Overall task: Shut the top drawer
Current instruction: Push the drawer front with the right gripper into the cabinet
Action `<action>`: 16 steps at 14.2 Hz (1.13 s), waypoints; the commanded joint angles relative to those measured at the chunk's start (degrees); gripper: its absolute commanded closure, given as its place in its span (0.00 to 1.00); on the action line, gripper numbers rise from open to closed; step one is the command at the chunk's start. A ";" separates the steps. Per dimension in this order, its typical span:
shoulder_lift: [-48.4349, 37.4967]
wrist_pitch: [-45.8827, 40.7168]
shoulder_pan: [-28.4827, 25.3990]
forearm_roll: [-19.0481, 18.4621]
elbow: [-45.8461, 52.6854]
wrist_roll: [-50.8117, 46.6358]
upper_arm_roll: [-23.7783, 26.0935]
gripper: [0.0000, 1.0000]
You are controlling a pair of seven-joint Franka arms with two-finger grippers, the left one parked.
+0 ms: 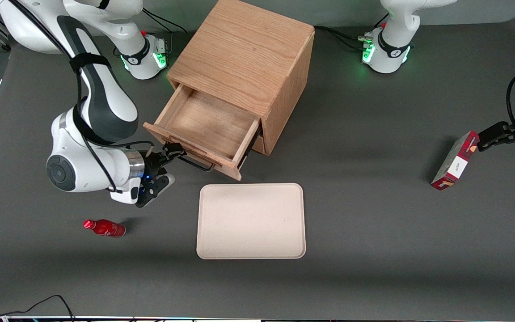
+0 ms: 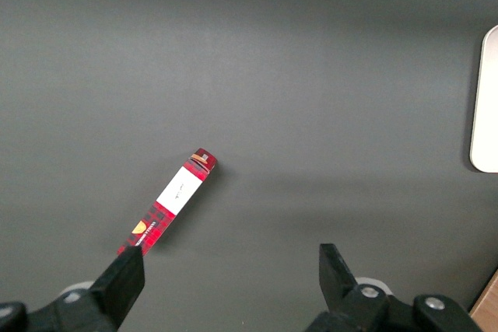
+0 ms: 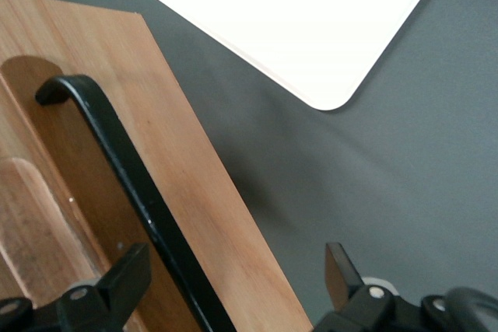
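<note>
The top drawer (image 1: 208,118) of the oak cabinet (image 1: 244,49) is pulled far out, and its shallow tray is empty. Its black wire handle (image 1: 197,164) runs along the drawer front, which faces the front camera. My right gripper (image 1: 170,166) is at the handle's end nearer the working arm, level with the drawer front. In the right wrist view the gripper (image 3: 233,277) is open. The handle (image 3: 117,145) and the lower edge of the drawer front (image 3: 194,192) lie between its fingers, with no pad touching the handle.
A cream tray (image 1: 251,221) lies on the table nearer the front camera than the drawer, also in the right wrist view (image 3: 296,21). A red bottle (image 1: 104,228) lies on its side near my gripper. A red box (image 1: 455,161) stands toward the parked arm's end.
</note>
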State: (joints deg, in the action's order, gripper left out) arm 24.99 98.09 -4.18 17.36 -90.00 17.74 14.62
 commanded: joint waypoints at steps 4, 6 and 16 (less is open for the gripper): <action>-4.94 2.45 -0.04 1.63 -6.49 -4.47 2.61 0.00; -7.49 3.68 0.31 1.63 -10.26 -4.64 2.96 0.00; -16.11 9.04 0.31 7.43 -22.76 -6.48 5.68 0.00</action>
State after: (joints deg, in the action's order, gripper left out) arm 12.84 105.09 -4.20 22.89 -108.12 13.21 18.69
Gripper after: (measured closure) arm 0.000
